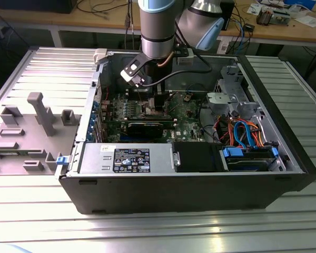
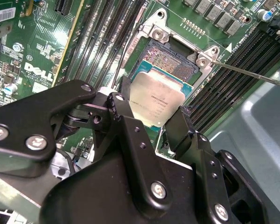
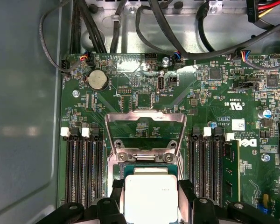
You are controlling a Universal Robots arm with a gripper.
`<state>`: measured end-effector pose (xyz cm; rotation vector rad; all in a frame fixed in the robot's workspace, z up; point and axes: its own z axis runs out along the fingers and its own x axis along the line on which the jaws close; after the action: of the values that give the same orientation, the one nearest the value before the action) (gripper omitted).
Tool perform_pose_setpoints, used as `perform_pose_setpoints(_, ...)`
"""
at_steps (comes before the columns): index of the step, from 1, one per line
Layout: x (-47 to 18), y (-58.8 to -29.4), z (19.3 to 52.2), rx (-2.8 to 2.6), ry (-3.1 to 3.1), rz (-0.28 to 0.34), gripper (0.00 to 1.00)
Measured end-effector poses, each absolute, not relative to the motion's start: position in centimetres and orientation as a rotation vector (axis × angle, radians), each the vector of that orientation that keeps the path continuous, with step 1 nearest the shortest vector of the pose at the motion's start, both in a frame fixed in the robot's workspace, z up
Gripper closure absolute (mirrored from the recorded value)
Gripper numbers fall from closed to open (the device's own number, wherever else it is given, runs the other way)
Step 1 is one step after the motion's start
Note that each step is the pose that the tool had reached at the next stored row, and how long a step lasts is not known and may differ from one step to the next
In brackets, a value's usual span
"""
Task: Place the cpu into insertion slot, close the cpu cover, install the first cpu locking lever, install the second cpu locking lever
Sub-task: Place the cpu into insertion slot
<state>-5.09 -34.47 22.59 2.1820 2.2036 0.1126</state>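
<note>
My gripper point(image 2: 152, 105) point(image 3: 150, 192) is shut on the cpu point(image 2: 157, 99) point(image 3: 150, 198), a small square chip with a silver-grey top, one black finger point(image 2: 120, 106) on each side. In the second wrist view the chip hovers over the near part of the insertion slot point(image 2: 170, 58), whose gold contacts show bare beyond it. The cpu cover point(image 3: 145, 122), a silvery frame, stands swung open at the socket's far side. A thin locking lever point(image 2: 252, 74) sticks out sideways, unlatched. In the exterior view the gripper point(image 1: 157, 101) reaches down over the motherboard point(image 1: 147, 113) inside the open computer case.
Rows of black memory slots point(image 3: 84, 170) point(image 3: 207, 163) flank the socket. Black cables point(image 3: 144, 23) run along the board's far edge. A power supply box point(image 1: 126, 158) and blue drive cage point(image 1: 250, 157) fill the case's front. A grey fixture point(image 1: 31, 126) sits outside, at the exterior view's left.
</note>
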Motion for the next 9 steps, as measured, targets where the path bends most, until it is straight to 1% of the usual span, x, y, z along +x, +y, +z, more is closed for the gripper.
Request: perform_pose_setpoints(9,-5.24,-34.44,21.85,2.18,2.202,0.116,0.46)
